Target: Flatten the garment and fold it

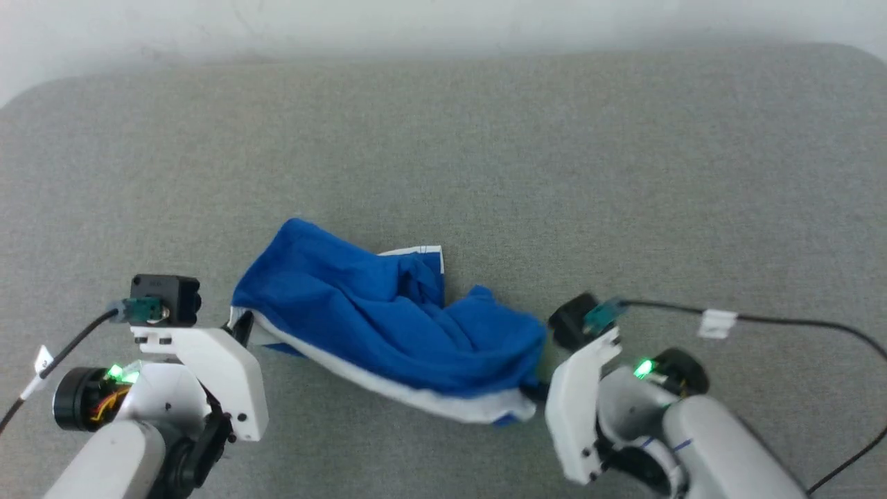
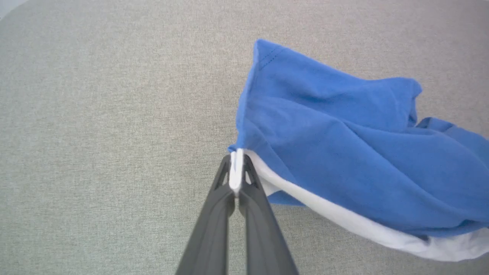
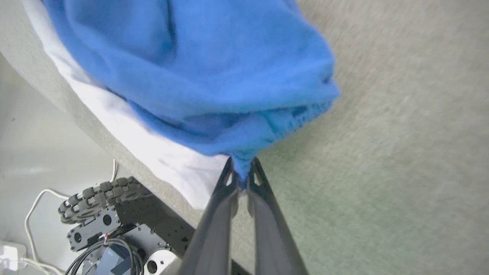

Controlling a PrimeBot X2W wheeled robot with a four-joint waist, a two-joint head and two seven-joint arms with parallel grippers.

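Head view, entry 1, parts hidden or unclear: the left gripper and the right gripper each show as little more than a dark sliver, their fingertips covered by white wrist housings and cloth. Both forearms are cut off by the bottom edge. The right wrist view is blurred, so seams and weave are hard to make out there. The garment is bunched, and which end is waistband and which is leg I cannot tell.

Entry 2, surface and room: a grey woven table covering with rounded far corners, and a pale wall behind it. A black cable carrying a white tag crosses the surface at the right. The right wrist view takes in the table's near edge, with pale floor below it, the dark wheeled base and white cords.

Entry 3, garment and grippers: blue cloth with a white band along its near edge, slung in folds between the two grippers near the table's front. Left wrist view: the left fingers are pressed together, pinching a white corner at the cloth's left end, and the blue fabric fans away up and to the right. Right wrist view: the right fingers are pressed together on a gathered blue tip at the cloth's right end, with the white band trailing to the left
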